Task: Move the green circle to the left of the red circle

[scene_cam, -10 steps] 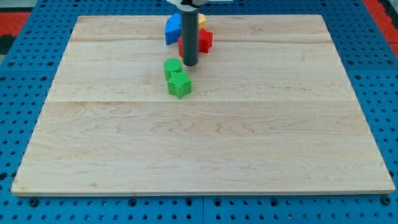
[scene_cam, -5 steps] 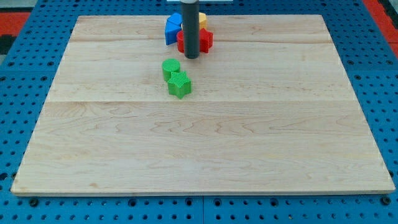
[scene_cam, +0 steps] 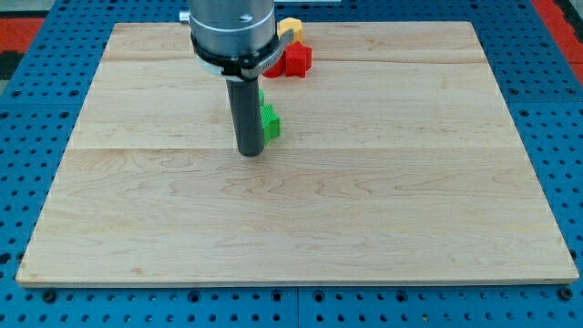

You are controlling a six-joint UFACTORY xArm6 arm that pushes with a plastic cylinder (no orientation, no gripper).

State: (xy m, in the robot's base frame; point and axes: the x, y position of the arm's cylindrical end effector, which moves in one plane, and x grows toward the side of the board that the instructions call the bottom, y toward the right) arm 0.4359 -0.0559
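Note:
My tip [scene_cam: 250, 152] rests on the board just below and left of the green blocks. The rod hides part of them: only the right edge of a green star-like block [scene_cam: 271, 125] and a sliver of green above it [scene_cam: 261, 95] show. I cannot make out the green circle as a whole. A red block [scene_cam: 292, 60] sits near the view's top, partly behind the arm; its shape is not clear. The red circle cannot be told apart.
A yellow block [scene_cam: 290, 26] sits at the view's top behind the red one. The blue blocks are hidden behind the arm's head. The wooden board [scene_cam: 383, 210] lies on a blue pegboard [scene_cam: 27, 109].
My tip has moved from just above the green blocks, near the red block, down and left to below the green blocks. The arm's head now covers the blue blocks, and the rod covers part of the green ones.

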